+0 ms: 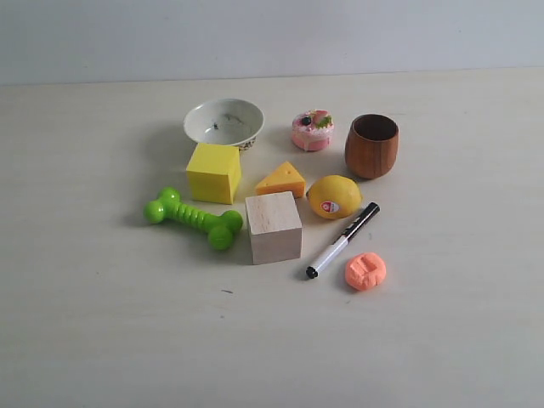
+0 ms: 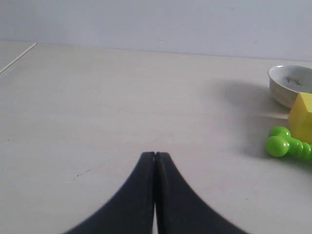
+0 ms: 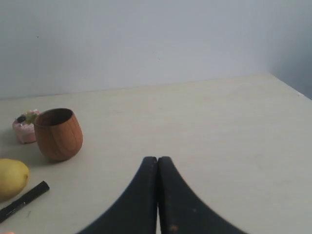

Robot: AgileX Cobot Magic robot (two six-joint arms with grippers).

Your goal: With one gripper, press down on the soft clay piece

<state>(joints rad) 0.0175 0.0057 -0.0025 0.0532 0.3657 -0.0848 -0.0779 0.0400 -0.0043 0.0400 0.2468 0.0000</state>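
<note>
The soft clay piece (image 1: 365, 271), a salmon-orange lump with blocky dents on top, lies on the table at the front right of the group, just right of the marker's tip. Neither arm shows in the exterior view. My left gripper (image 2: 155, 155) is shut with nothing between its black fingers, over bare table well left of the objects. My right gripper (image 3: 157, 159) is also shut and empty, over bare table to the right of the wooden cup. A sliver of the clay may show at the right wrist view's lower left corner, too small to be sure.
Around the clay: a black-and-white marker (image 1: 342, 240), a lemon with a red sticker (image 1: 333, 196), a wooden cube (image 1: 273, 227), a cheese wedge (image 1: 282, 179), a yellow cube (image 1: 213, 172), a green bone toy (image 1: 193, 218), a white bowl (image 1: 223, 122), a pink toy cake (image 1: 312, 130) and a wooden cup (image 1: 371, 145).
</note>
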